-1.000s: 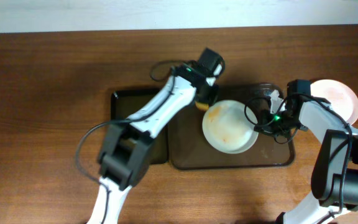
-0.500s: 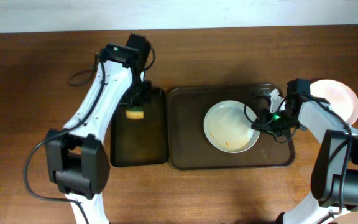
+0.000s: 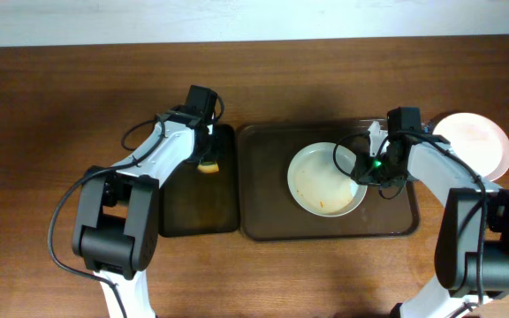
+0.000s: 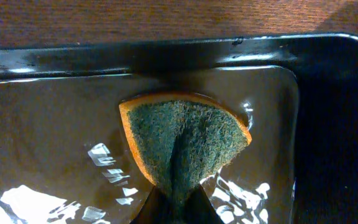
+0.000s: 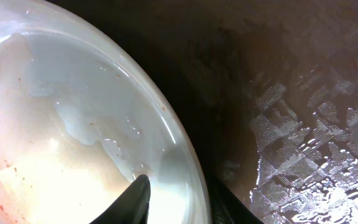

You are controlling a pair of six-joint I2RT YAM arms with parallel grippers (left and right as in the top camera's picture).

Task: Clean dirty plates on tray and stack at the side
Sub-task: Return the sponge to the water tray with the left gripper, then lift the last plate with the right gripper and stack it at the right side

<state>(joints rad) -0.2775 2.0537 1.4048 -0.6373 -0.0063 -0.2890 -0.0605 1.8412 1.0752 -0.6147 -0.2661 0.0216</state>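
Cutting off at the lower edge of both wrist views, only the dark fingertips of each gripper show. In the overhead view the right arm covers the left edge of the second plate (image 3: 480,141), which lies on the wooden table (image 3: 51,132) at the right of the frame; whether it is one plate or a stack cannot be told. The smeared plate (image 3: 325,181) lies right of centre on the brown tray (image 3: 263,221), with faint orange marks in its bowl. The right gripper (image 3: 367,168) (image 5: 176,199) is part open astride its right rim, one finger inside and one outside. Left of the brown tray and just beside it lies the black tray (image 3: 184,212). There the left gripper (image 3: 206,150) (image 4: 174,200) pinches a creased green-and-orange sponge (image 4: 185,140) over the tray's upper right corner.
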